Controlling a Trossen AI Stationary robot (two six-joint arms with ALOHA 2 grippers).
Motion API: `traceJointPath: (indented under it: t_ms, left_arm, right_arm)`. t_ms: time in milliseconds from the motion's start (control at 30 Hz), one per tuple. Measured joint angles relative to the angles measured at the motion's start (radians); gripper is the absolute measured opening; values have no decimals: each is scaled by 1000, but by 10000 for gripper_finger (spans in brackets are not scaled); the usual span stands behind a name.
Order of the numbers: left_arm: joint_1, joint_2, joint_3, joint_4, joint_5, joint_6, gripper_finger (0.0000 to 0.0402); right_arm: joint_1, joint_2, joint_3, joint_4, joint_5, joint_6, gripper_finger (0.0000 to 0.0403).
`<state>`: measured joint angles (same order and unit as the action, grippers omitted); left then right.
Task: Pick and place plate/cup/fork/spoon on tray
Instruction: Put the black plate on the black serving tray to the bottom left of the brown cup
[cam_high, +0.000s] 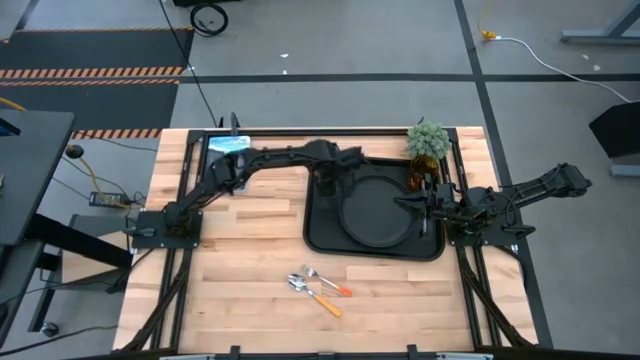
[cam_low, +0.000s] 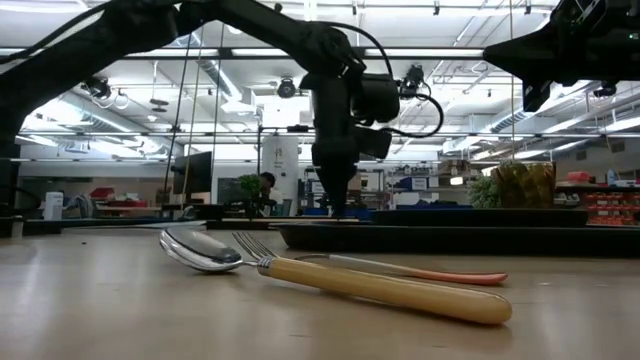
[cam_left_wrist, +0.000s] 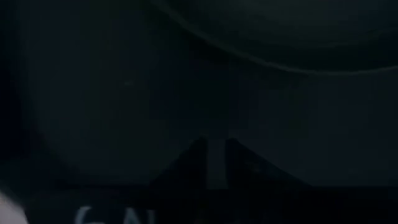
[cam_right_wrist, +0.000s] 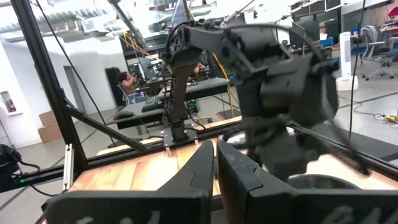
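Observation:
The black tray (cam_high: 318, 240) lies at the table's right centre, with the round black plate (cam_high: 375, 208) flat on its floor. The amber cup (cam_high: 420, 176) stands at the tray's far right corner, just in front of the green plant. The spoon (cam_high: 298, 284) and the fork (cam_high: 325, 280) lie side by side on the wood, nearer than the tray; they also show close up in the low view, spoon (cam_low: 200, 250) and fork (cam_low: 258, 243). My left gripper (cam_high: 327, 184) is slightly open and points down over the tray's left part, beside the plate (cam_left_wrist: 280, 31). My right gripper (cam_high: 412, 205) is shut and empty, raised over the plate's right edge. My left gripper points straight down at the tray's floor (cam_left_wrist: 124, 93), left of the plate's rim, with its fingers slightly apart. I cannot tell whether the fingertips touch the floor.
A fuzzy green plant (cam_high: 428, 140) stands at the table's far edge behind the cup. A blue-and-white item (cam_high: 226, 143) lies at the far left. Black frame rails run along both table sides. Bare wood lies left of the tray and around the cutlery.

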<state>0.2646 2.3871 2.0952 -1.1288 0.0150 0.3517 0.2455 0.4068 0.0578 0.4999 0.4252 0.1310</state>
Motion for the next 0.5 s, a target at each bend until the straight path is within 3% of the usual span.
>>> traceJointPath:
  t_ms: [500]
  left_arm:
    - [-161, 0, -61, 253, -13, 29, 50]
  right_arm:
    - [0, 0, 0, 0, 0, 0, 27]
